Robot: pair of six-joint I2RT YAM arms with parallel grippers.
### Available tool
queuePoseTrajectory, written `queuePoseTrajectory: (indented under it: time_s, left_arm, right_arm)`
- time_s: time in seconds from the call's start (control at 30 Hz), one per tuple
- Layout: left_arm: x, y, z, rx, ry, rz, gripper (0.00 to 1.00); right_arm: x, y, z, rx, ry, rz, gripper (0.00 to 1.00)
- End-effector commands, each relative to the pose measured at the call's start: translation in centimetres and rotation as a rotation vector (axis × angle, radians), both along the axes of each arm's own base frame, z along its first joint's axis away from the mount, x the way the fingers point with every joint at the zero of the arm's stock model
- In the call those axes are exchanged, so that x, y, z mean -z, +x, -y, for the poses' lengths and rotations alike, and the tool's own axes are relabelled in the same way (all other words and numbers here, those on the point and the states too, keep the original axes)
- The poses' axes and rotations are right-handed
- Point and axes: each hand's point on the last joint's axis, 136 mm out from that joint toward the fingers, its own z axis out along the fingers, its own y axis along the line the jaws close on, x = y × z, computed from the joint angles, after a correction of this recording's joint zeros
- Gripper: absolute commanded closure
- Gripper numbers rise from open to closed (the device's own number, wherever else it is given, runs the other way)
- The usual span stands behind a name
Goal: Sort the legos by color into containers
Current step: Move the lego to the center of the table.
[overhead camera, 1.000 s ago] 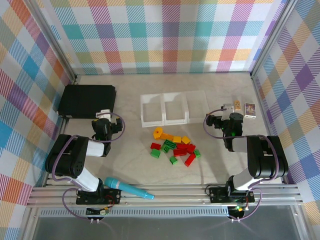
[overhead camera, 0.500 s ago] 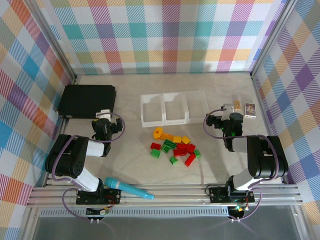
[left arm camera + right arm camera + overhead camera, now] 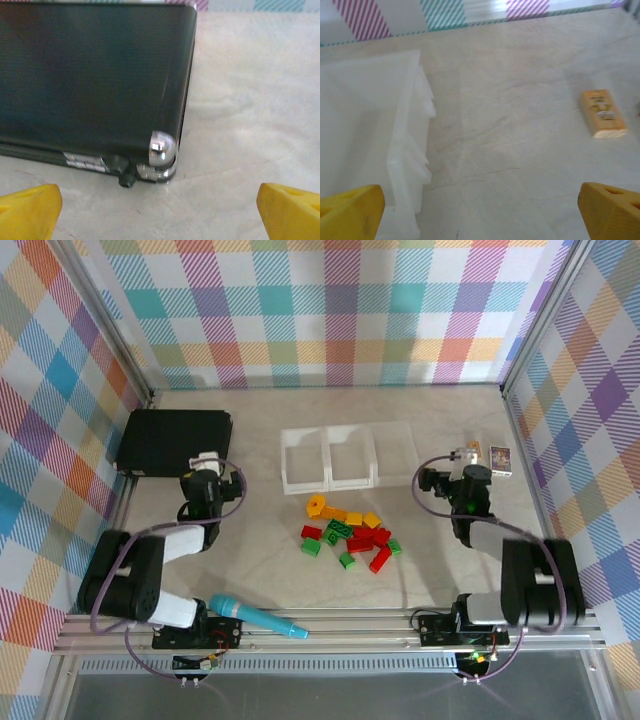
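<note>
Though cropped at the corners, left claw [image 3: 160,212] and right claw [image 3: 480,212] both released.

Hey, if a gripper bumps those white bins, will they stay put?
Probably not. The bins look like thin translucent plastic and sit empty, so likely light. Nothing visibly holds them to the smooth table, so a bump may slide them. Low, wide and joined in a row, they seem unlikely to tip.

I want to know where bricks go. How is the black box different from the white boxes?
The black case is dark and shut flat; the containers are pale, see-through and open-topped. The case is one piece; the containers are three joined bins. Both lie beyond the legos.
</note>
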Motion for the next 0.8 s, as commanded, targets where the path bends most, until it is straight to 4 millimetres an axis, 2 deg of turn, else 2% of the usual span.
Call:
queuePoseTrajectory:
  time_s: [0.0, 0.07, 0.17, 0.23, 0.3, 0.47, 0.57, 0.67, 0.77]
  left_arm:
    - [-3.4, -1.8, -1.5, -0.137, -0.079, -0.031, 0.0]
    - [-4.3, -2.7, -1.1, -0.13, -0.114, -0.079, 0.01]
    - [-5.3, -4.1, 0.7, -0.052, -0.132, -0.156, 0.0]
    - [-5.9, -5.3, 2.4, 0.003, -0.144, -0.202, 0.0]
    - [-6.1, -6.6, 4.4, 0.076, -0.165, -0.252, 0.0]
    - [-6.2, -10.5, 9.0, 0.246, -0.179, -0.326, 0.0]
    - [-5.8, -12.9, 10.4, 0.303, -0.231, -0.35, 0.0]
    - [-5.3, -14.6, 11.4, 0.338, -0.305, -0.367, 0.0]
    - [-4.5, -15.9, 11.1, 0.334, -0.326, -0.397, 0.0]
  right_arm:
    - [-1.7, -2.5, 1.7, 0.144, 0.09, -0.117, 0.01]
    - [-3.5, -4.1, 1.2, 0.156, 0.17, -0.128, 0.01]
    - [-5.9, -6.6, -0.2, 0.143, 0.304, -0.165, 0.01]
    - [-6.6, -8.3, -1.9, 0.095, 0.406, -0.223, 0.0]
    - [-7.0, -9.8, -4.1, 0.013, 0.505, -0.285, 0.02]
    - [-5.9, -13.6, -8.6, -0.119, 0.723, -0.54, 0.05]
    - [-4.9, -15.1, -10.8, -0.218, 0.685, -0.63, 0.05]
    - [-3.5, -16.5, -12.9, -0.316, 0.532, -0.745, 0.06]
    - [-1.7, -17.2, -14.7, -0.378, 0.343, -0.854, 0.06]
